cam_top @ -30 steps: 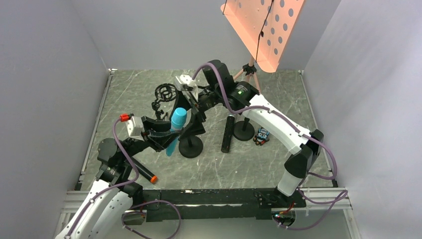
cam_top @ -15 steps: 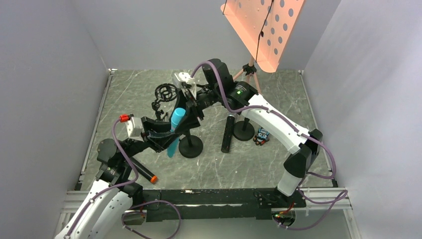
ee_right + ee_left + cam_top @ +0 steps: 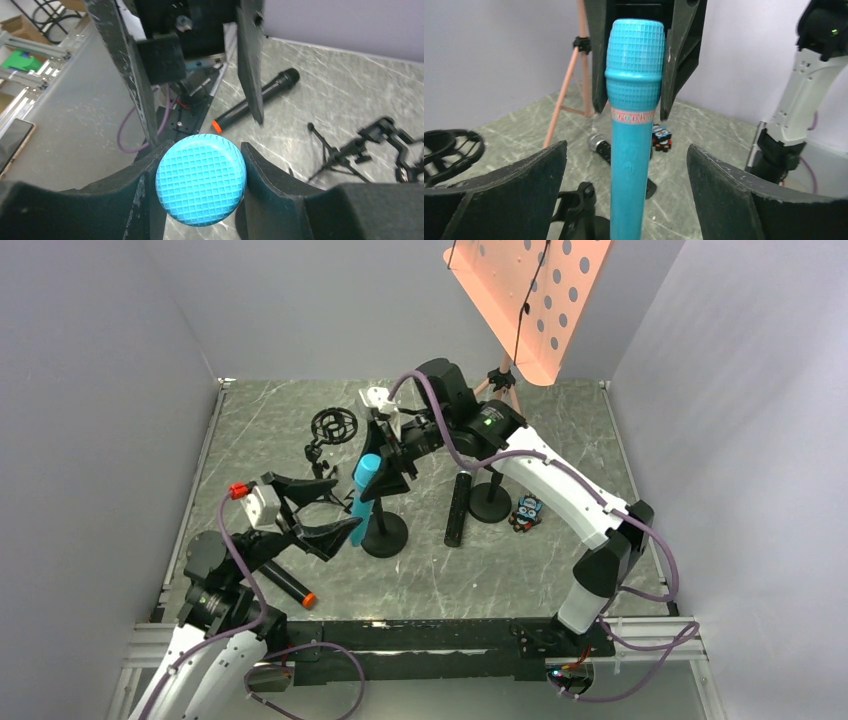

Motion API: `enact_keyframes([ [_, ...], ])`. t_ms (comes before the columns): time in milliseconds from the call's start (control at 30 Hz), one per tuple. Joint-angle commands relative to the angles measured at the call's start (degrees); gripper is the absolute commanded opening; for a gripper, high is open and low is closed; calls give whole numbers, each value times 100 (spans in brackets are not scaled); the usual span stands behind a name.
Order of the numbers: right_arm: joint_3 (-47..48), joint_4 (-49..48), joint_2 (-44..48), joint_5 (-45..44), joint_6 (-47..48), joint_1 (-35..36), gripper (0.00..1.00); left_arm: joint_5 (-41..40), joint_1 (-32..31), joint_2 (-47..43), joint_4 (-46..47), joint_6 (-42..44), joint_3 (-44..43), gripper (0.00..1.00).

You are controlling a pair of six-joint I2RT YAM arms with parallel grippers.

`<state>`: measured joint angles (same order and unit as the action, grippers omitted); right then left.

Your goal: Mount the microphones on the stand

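The teal-blue microphone (image 3: 364,496) stands nearly upright over the black round-base stand (image 3: 383,536). My right gripper (image 3: 380,462) is shut on its mesh head (image 3: 201,180), one finger pressed on each side. My left gripper (image 3: 338,508) is open, its fingers (image 3: 744,195) wide apart on either side of the teal-blue microphone's handle (image 3: 631,150) without touching it. The stand's clip (image 3: 574,200) sits just left of the handle. The black microphone with a silver mesh head (image 3: 459,510) lies flat. The black microphone with an orange-red end (image 3: 287,584) lies near my left arm.
A second round-base stand (image 3: 490,502) stands beside the lying microphone, with a small toy figure (image 3: 527,512) to its right. A black shock-mount stand (image 3: 331,428) is at the back left. An orange music stand (image 3: 530,300) on a tripod (image 3: 500,380) rises at the back.
My left gripper has opened, let go of the teal-blue microphone and drawn back only slightly toward the near left. My right gripper has shut on the microphone's head, which now stands more upright.
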<state>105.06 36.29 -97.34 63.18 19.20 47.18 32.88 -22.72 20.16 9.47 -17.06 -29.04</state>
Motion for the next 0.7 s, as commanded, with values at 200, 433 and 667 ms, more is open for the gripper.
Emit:
enact_keyframes([
  [200,535,163,620,-276,16,-618,27,-1385,8,-390,-2200,1289,-548,83],
  [433,726,-32,677,-397,-221,-928,26,-1777,75,182,-2542,2355,-701,63],
  [667,458,-350,664,-463,-362,-932,26,-577,972,995,-2156,2484,-714,41],
])
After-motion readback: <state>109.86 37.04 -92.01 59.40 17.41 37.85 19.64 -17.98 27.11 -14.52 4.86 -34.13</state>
